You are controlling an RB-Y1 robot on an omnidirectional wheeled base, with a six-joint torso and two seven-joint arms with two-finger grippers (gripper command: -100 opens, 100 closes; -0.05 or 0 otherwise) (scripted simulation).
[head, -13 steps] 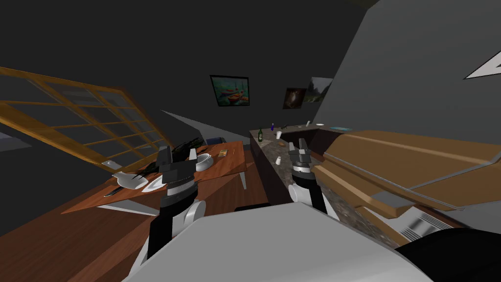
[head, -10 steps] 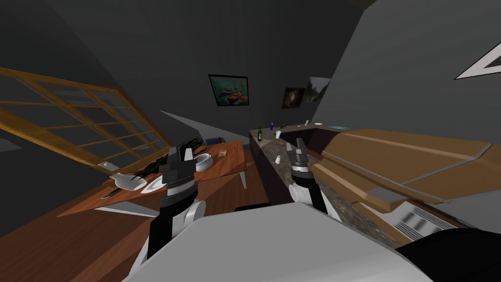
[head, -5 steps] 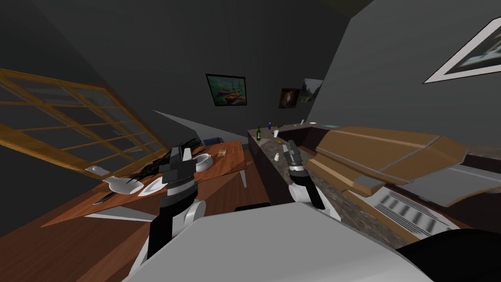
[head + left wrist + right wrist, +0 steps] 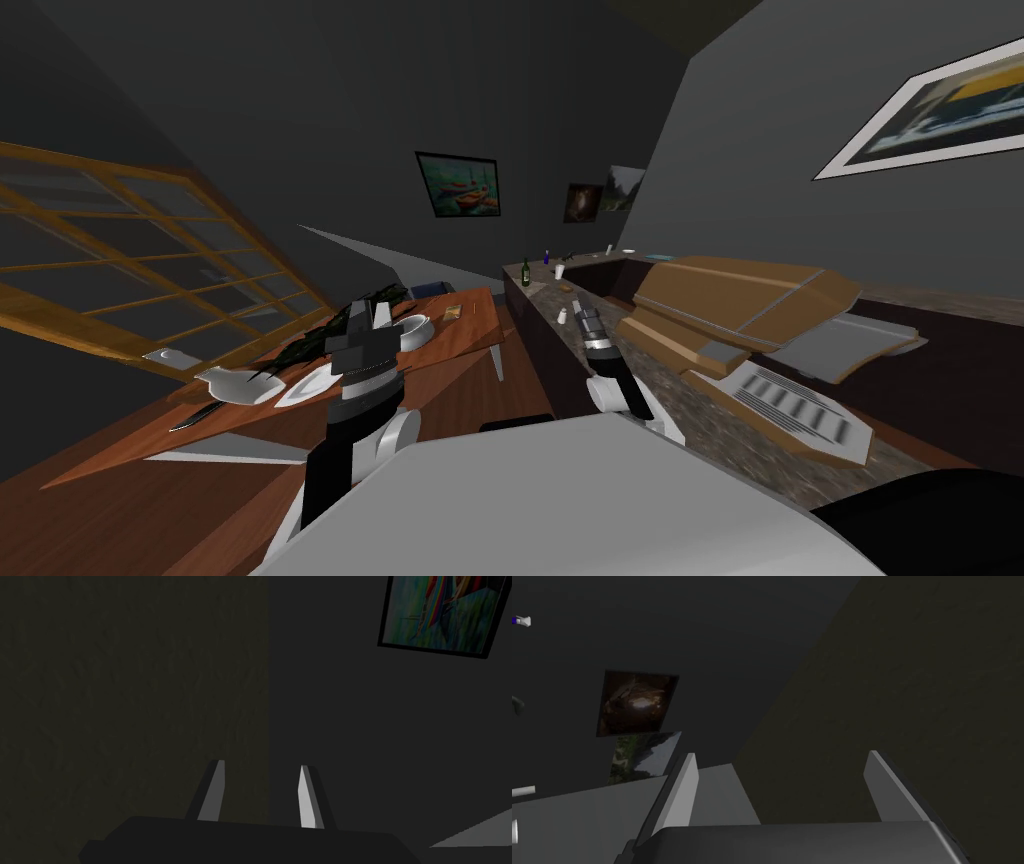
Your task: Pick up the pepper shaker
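Room: dim, with dark walls, a wood-framed window (image 4: 150,260) on the left and brown cabinets (image 4: 740,290) on the right.
Worktop (image 4: 545,300): a speckled stone top running away from the robot, in front of the cabinets.
Shaker (image 4: 562,315): small and white, upright on the worktop near its left edge.
Farther along the worktop: a white cup (image 4: 559,271) and a green bottle (image 4: 525,273), well beyond the shaker.
Right claw (image 4: 583,317): raised over the worktop, just to the right of the shaker. I cannot tell whether they touch.
Right fingers (image 4: 679,801): wide apart, with nothing between them.
Left claw (image 4: 369,311): held up over the wood worktop (image 4: 470,335), well away from the shaker.
Left fingers (image 4: 210,796): apart with a narrower gap, holding nothing.
Wood worktop: carries a white bowl (image 4: 415,330), a white plate (image 4: 310,382) and a dark knife (image 4: 197,415).
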